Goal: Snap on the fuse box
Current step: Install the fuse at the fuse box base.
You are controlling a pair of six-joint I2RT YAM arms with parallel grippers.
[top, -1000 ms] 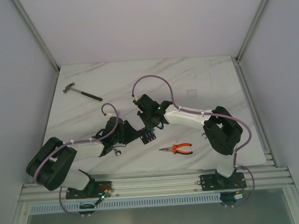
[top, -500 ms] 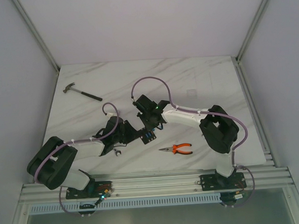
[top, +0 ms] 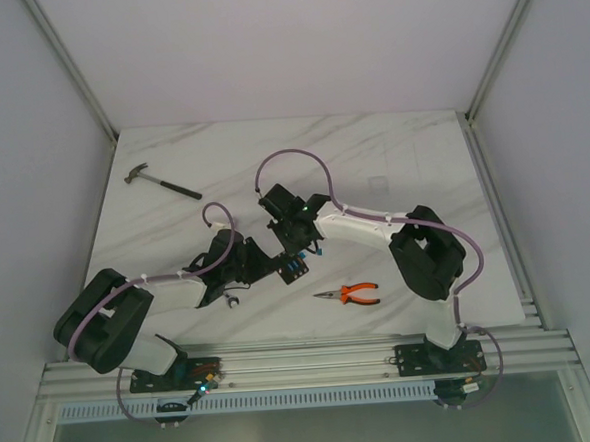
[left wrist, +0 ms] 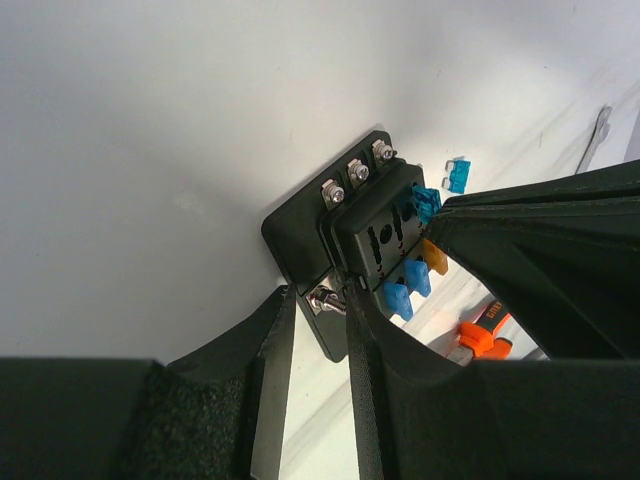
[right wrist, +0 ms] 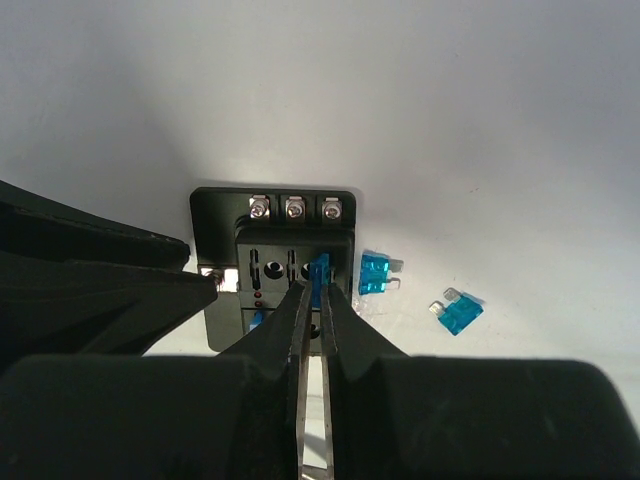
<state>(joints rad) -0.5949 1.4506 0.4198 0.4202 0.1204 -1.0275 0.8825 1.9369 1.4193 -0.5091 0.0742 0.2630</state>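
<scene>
**Right pincer (right wrist: 314, 288) pinching a small blue plastic blade fuse (right wrist: 319, 266) – where we think this goes sideways**

We've got the small flat square black plastic fuse box (left wrist: 372, 235) lying on the white marbled surface (top: 402, 164), towards the near side, between the two arms. Left pincer (left wrist: 318, 293) is clamped on its edge, one finger each side of a silver screw terminal (left wrist: 325, 299). The right one's fingers are pressed together on the blade fuse, which sits at a slot in the row next to three more terminals.

Our worries:
- The left grip is only on a thin edge of the base, so a hard push from the right could tip or twist the box out of it.
- If the blades aren't lined up with the slot, pushing could bend them or pop the fuse sideways out of the pinch.
- Those fingers are tight against the neighbouring slots, so pulling away could snag something.

What's in the box: from the left wrist view we count two seated blue fuses (left wrist: 408, 285) and one seated orange fuse (left wrist: 434, 257), plus the one being pinched. Several slots beside them look empty. Two loose blue fuses (right wrist: 374, 272) lie on the surface just beside the box, easy to sweep away.
</scene>
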